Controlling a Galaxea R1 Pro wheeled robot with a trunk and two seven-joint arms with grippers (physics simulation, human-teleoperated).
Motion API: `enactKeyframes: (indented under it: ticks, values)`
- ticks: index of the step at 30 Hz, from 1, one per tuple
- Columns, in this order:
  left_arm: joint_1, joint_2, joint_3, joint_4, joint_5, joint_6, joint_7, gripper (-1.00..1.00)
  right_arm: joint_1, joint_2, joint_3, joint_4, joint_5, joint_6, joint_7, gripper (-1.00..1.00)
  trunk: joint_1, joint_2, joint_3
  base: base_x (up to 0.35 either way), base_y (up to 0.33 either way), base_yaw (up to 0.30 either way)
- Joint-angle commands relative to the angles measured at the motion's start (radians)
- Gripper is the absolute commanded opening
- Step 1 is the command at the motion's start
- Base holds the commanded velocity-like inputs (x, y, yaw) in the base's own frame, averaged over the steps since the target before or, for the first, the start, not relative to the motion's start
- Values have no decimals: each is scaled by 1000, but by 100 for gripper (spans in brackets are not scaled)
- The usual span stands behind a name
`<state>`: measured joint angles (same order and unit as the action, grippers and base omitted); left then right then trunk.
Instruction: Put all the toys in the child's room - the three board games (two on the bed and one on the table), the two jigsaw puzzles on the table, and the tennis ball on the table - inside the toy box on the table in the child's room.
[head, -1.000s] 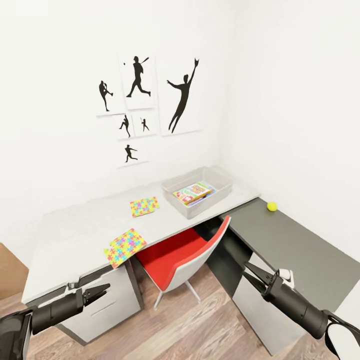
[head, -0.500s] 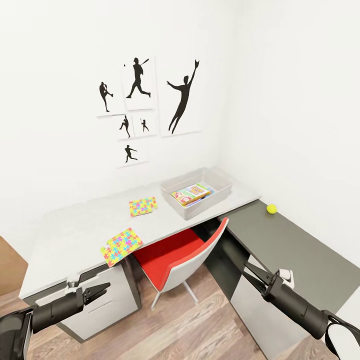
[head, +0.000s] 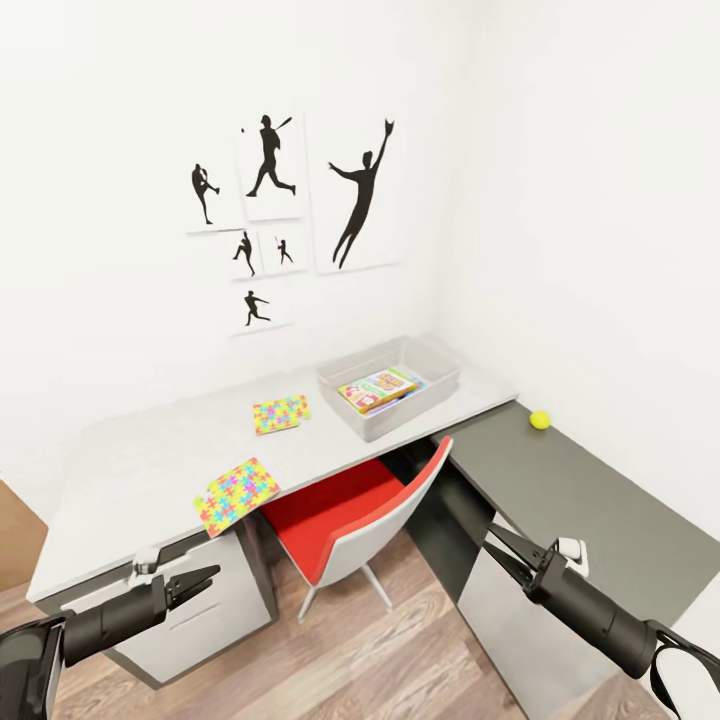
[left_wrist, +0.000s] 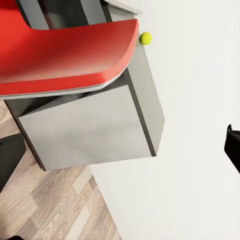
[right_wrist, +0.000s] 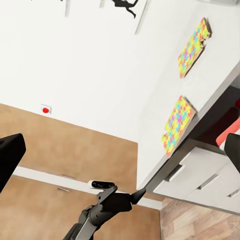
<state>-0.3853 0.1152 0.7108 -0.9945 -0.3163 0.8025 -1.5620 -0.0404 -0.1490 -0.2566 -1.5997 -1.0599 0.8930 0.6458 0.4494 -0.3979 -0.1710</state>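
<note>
I see both jaws spread, empty; toy box holds board games, tennis ball at its 3 o'clock.

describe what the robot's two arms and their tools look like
Both arms are matte black, tube-shaped links ending in slim two-fingered tools with pointed black fingers. The left tool sits on a rounded black forearm with a small pale grey fitting on top near the wrist. The right tool has a white block on its wrist, and a glossy white shell covers that arm at the picture's lower corner. No cables or markings show.

Matt grey table, translucent plastic toy box.
</note>
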Motion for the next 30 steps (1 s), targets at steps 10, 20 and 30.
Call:
enactKeyframes:
  ticks: [10,20,30]
  values:
    - [-1,0,10,-1,-10,10,-9,100,-1,0,-1,1,0,6,1,100,1,-2,-2,9,-9,0]
    - [-2,0,22,-1,-12,11,-9,100,-1,-1,-2,1,0,6,0,100,1,-2,-2,0,0,0]
    - [-46,5,23,20,-13,18,63,100,-1,-1,-2,1,0,6,0,100,1,-2,-2,0,0,0]
